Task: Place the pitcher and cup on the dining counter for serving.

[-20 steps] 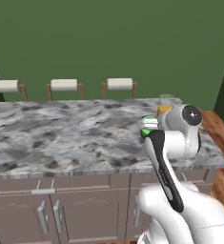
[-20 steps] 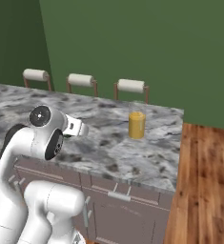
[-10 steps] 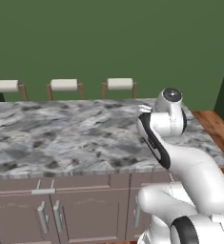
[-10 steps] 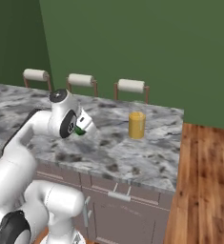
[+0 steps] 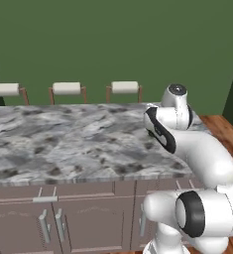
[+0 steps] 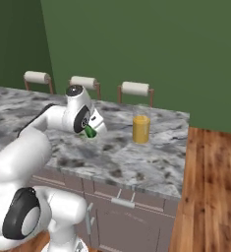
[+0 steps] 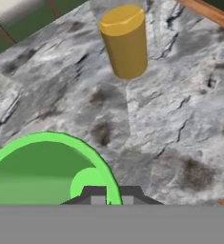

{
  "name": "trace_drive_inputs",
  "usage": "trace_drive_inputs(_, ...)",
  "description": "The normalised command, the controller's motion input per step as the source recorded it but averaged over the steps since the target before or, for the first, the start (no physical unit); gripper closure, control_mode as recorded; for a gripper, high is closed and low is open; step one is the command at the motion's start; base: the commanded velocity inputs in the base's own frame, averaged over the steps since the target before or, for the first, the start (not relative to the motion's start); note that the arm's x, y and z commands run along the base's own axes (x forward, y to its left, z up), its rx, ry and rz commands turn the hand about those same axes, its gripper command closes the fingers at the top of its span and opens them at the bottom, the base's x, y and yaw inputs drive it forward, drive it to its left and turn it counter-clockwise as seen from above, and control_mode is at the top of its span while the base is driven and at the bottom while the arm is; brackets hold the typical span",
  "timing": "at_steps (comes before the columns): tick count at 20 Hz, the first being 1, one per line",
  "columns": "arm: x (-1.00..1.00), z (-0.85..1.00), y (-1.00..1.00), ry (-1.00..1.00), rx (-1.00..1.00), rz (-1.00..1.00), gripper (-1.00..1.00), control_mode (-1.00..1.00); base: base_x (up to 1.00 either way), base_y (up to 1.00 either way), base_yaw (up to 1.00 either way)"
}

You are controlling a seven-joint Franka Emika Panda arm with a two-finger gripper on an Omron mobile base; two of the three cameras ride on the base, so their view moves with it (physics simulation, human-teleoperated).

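Since a second ago the arm has barely moved, only raising the cup (image 6: 90,131) a little above the marbled top near the pitcher (image 6: 141,129). The hand (image 6: 92,129) is clenched on the cup's rim, the cup lifted off the surface. In the right base view the cup hangs at about 9 o'clock from the pitcher, near it but apart. In the hand view the cup (image 7: 46,167) sits at 7 o'clock, its green opening facing the camera, and the pitcher (image 7: 124,41) stands upright at 12 o'clock on the bench (image 7: 189,119). Three stools (image 5: 124,88) line the far side.
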Motion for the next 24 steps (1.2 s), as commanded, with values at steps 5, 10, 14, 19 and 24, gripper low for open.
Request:
trace_drive_inputs(5, 0.53, -0.33, -0.34, 0.05, 0.01, -0.08, 1.0, -1.0, 0.0, 0.0, 0.0)
trace_drive_inputs(10, 0.4, -0.27, -0.1, 0.05, 0.0, -0.05, 1.0, -1.0, 0.0, 0.0, 0.0)
trace_drive_inputs(14, 0.47, -0.32, 0.0, 0.05, 0.02, -0.06, 1.0, -1.0, 0.0, 0.0, 0.0)
trace_drive_inputs(19, 0.36, -0.44, 0.0, 0.02, 0.02, -0.05, 1.0, -1.0, 0.0, 0.0, 0.0)
trace_drive_inputs(24, 0.36, -0.45, 0.0, 0.0, 0.0, -0.04, 1.0, -1.0, 0.0, 0.0, 0.0)
